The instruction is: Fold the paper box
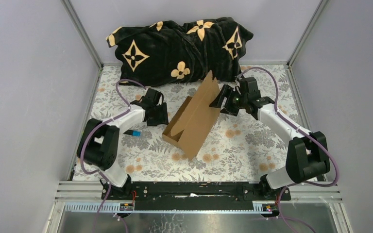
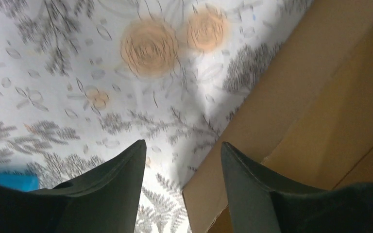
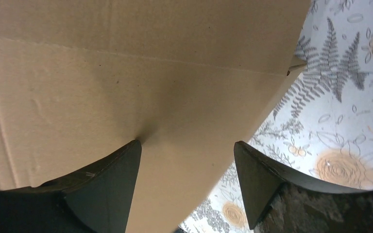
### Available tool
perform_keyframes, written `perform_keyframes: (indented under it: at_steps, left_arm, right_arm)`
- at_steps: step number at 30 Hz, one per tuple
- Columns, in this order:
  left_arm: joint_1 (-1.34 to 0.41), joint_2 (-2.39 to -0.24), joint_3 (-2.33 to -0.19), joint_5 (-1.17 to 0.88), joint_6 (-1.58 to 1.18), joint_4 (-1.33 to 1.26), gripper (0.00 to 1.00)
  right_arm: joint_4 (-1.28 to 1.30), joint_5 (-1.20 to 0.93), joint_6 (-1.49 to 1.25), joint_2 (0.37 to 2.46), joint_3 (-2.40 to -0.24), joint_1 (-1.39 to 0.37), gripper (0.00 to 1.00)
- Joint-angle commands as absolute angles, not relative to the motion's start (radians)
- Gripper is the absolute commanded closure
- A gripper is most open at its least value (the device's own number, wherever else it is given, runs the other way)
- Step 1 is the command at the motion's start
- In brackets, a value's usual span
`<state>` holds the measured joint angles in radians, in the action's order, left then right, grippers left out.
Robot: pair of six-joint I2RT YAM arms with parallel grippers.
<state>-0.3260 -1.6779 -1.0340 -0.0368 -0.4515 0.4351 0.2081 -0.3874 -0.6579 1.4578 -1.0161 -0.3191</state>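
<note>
Top view is evenly lit and sharp, with soft shadows. Left wrist view blurs the surface [image 2: 77,73]. Right wrist view is crisp, the box [image 3: 126,87] shaded underneath.

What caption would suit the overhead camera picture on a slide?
Partly folded plain brown cardboard box between the left end effector and the right end effector, on a flowered tablecloth.

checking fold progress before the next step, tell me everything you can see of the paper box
The paper box is plain brown corrugated cardboard, unprinted, with visible crease lines. It is half-folded: a long shallow trough lying diagonally mid-table on the floral tablecloth, with one long panel raised, its pointed corner toward the back. One finger of the open right gripper appears to press that panel's face. The partly open left gripper hovers by the box's left corner; contact is unclear.
</note>
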Motion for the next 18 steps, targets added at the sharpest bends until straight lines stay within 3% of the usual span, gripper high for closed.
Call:
perform_keyframes:
  at_steps: [1,9,14,18]
  left_arm:
    - [-0.37,-1.553,-0.956,-0.02,-0.487,0.421,0.36]
    - [-0.5,-1.312,-0.887,-0.003,-0.587,0.488,0.35]
    - [-0.641,-1.264,-0.839,0.033,-0.694,0.455,0.35]
    - [-0.726,-1.27,-0.848,0.062,-0.732,0.448,0.35]
  right_arm:
    - [0.163,-0.415,-0.64,1.505,-1.113,-0.322,0.22]
    - [0.118,-0.489,-0.595,1.654,-1.242,-0.297,0.22]
    - [0.135,-0.599,-0.562,1.807,-1.497,-0.295,0.22]
    - [0.29,-0.529,-0.457,1.829,-1.635,-0.293,0.22]
